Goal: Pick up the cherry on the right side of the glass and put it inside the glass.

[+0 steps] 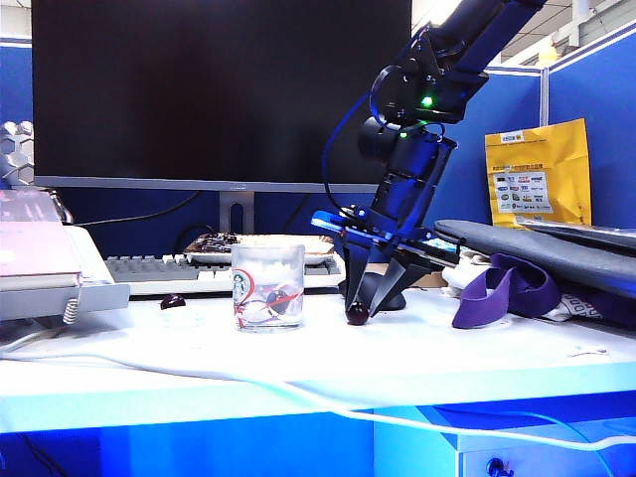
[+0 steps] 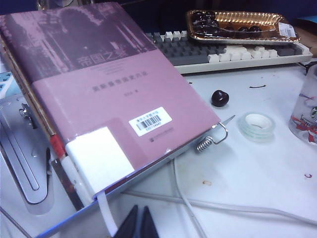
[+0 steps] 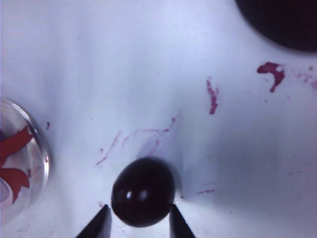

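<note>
Both right gripper jaws flank the cherry, not clearly gripping; left gripper clenched.

Book cover: title "帝国之衰"; barcode sticker unreadable.

Pink book near tape roll; keyboard under gold tray.

Right gripper angled down at the table, fingers narrowly apart, left gripper fingers together
</note>
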